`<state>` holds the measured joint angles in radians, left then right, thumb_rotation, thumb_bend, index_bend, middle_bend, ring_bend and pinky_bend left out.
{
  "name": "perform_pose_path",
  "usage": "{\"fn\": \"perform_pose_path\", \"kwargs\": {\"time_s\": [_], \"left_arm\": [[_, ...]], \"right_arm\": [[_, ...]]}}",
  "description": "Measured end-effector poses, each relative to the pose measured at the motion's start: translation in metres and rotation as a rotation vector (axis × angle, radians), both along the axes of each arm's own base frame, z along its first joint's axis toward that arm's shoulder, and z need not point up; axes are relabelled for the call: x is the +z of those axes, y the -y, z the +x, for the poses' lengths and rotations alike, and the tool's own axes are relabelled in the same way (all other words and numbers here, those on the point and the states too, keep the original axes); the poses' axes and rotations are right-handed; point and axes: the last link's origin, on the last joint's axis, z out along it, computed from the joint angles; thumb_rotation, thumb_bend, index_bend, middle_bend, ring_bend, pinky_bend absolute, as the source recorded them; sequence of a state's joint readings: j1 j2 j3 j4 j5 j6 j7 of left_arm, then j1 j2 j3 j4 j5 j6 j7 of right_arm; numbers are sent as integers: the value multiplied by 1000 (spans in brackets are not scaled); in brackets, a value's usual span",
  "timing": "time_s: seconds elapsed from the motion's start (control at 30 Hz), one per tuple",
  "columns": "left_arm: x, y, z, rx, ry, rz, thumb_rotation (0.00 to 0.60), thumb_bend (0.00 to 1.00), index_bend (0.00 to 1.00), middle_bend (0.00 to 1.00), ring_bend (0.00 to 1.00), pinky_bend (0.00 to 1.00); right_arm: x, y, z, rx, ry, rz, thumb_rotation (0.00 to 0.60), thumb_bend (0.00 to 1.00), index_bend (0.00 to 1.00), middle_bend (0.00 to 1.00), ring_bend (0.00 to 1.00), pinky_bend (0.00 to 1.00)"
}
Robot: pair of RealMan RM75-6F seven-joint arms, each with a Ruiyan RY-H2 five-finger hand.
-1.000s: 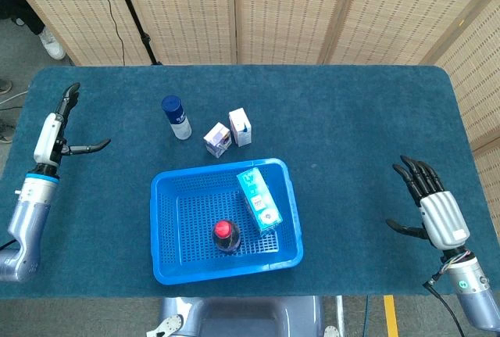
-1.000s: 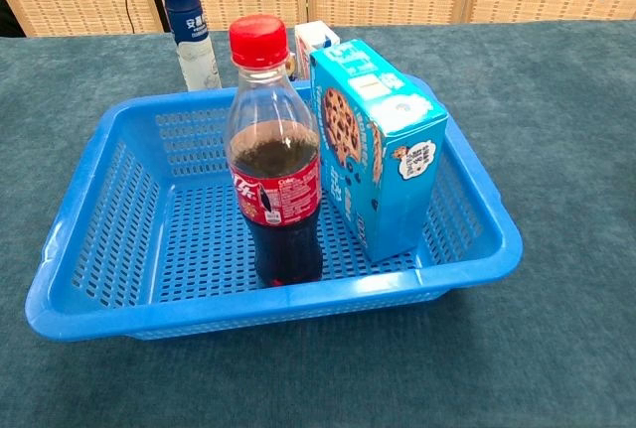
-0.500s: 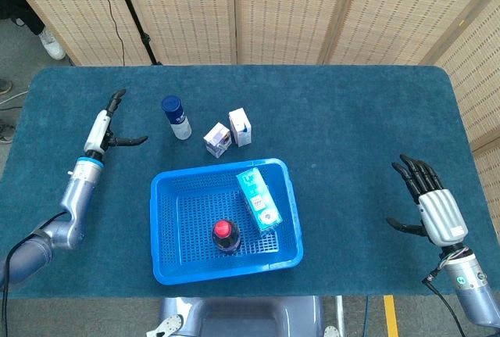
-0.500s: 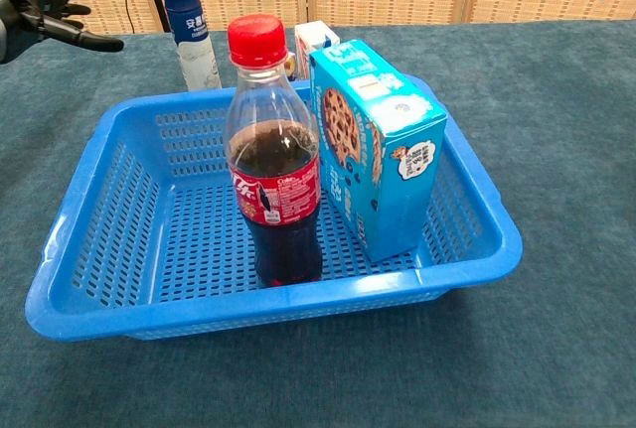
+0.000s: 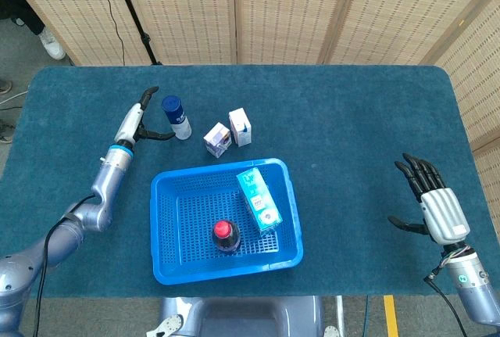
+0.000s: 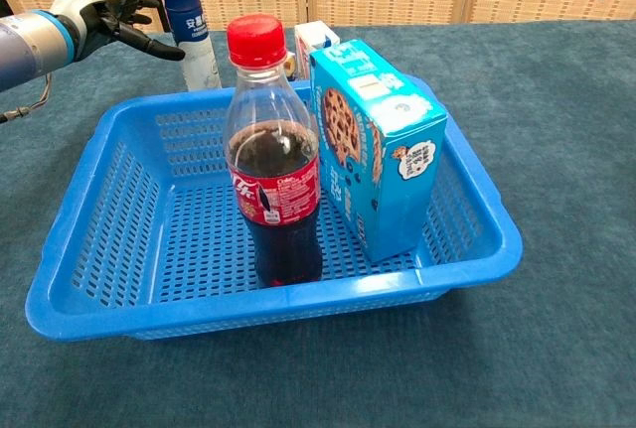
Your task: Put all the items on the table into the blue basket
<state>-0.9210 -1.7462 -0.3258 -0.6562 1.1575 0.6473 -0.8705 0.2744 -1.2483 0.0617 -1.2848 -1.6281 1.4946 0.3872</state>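
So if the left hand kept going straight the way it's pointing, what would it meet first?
Most likely the blue-capped bottle: the open left hand sits just beside it, fingers aimed at its body. Whether they already touch, neither view shows.

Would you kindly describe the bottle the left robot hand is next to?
Behind the blue basket, toward its left corner, three items stand on the table. Leftmost is the small bottle with a dark blue cap, beside the left robot hand; the two boxes nearby are squat cartons.

Screened lab: felt table [image 5: 351,118], partitions [image 5: 289,8]
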Motion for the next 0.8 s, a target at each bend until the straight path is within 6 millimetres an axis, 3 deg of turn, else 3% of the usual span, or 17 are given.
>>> {"fn": "perform_pose_path", "kwargs": {"time_s": [0.07,0.17,0.23,0.3,0.4,0.47,0.8], "left_arm": [[-6,-3,7,-5,-1,-5,600,119,0,0,0,0],[-14,-6,14,-5,0,-5,600,321,7,0,0,64],[-17,-8,17,3,8,2,600,485,107,38,31,172],[-19,-9,18,9,6,11,600,582,268,140,110,259],[-25,-10,21,15,-3,16,600,642,409,259,206,323],[-27,-11,23,17,-8,17,600,655,452,297,235,334],[-17,-7,28,-37,21,63,600,656,477,317,254,336]], "right_arm": [[0,0,0,-2,0,0,600,0,40,0,0,49],[1,1,-1,-4,4,-2,600,0,40,0,0,49],[1,1,-1,-5,5,-3,600,0,40,0,0,49],[2,1,-1,-6,7,-3,600,0,40,0,0,49],[3,1,-2,-9,9,-4,600,0,40,0,0,49],[3,1,-2,-9,11,-3,600,0,40,0,0,49],[2,0,-2,-7,10,-3,600,0,40,0,0,49]]}}
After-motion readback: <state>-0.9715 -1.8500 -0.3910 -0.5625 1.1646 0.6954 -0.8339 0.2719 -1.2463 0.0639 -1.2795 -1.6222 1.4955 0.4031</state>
